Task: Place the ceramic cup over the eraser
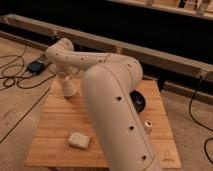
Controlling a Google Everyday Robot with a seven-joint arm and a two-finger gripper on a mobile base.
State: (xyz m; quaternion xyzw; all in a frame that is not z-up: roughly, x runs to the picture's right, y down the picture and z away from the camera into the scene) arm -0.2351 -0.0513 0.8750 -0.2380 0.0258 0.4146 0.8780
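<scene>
The ceramic cup (pixel 69 88) is a small white tapered shape standing at the far left of the wooden table (pixel 55 120). My gripper (pixel 65 76) is right above it at the end of the white arm, open and well above the table. The eraser is hidden; no reddish-brown block shows around the cup. The big white arm link (pixel 115 105) fills the middle of the view and covers part of the table.
A dark round bowl (pixel 138 103) sits at the right, half hidden by the arm. A tiny whitish cylinder (pixel 148 126) stands near the right edge. A pale beige block (pixel 79 140) lies at the front. Cables and a black box (pixel 36 66) lie on the floor at left.
</scene>
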